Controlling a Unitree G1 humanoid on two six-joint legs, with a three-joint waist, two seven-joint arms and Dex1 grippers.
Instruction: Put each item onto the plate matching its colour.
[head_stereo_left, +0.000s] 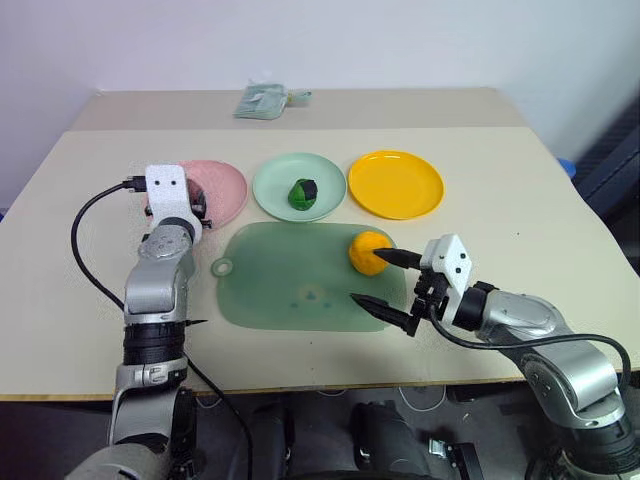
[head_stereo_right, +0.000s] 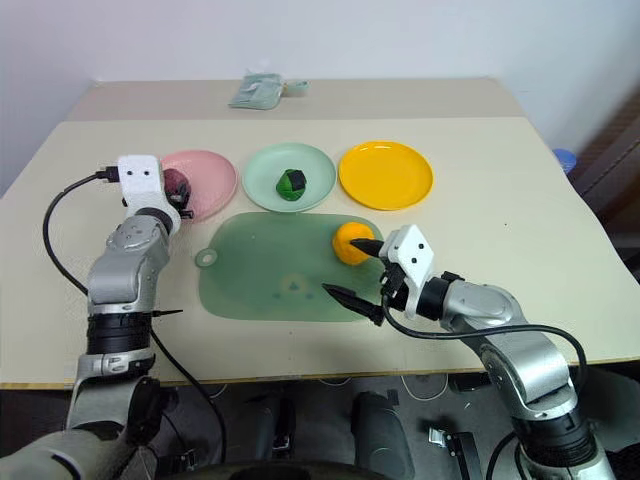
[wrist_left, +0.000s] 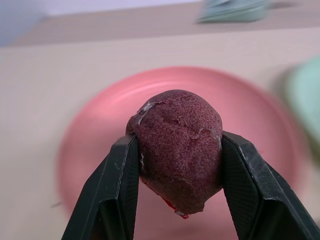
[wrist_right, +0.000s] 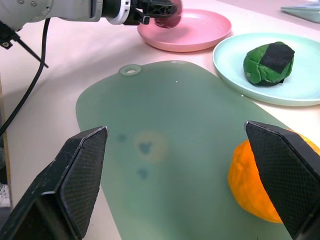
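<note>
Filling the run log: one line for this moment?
left tool: shut on maroon lump, over pink plate | right tool: open, beside orange lump on green mat | green lump: on mint plate | orange-yellow plate: bare

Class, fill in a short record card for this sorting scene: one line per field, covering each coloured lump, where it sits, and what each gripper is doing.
maroon-purple lump: clamped in the left gripper, held over the pink plate
dark green lump: resting on the mint green plate
orange lump: on the translucent green mat, not on a plate
orange-yellow plate: holds nothing
right gripper: open, one finger tip by the orange lump's near edge
sorted so far: green only
</note>
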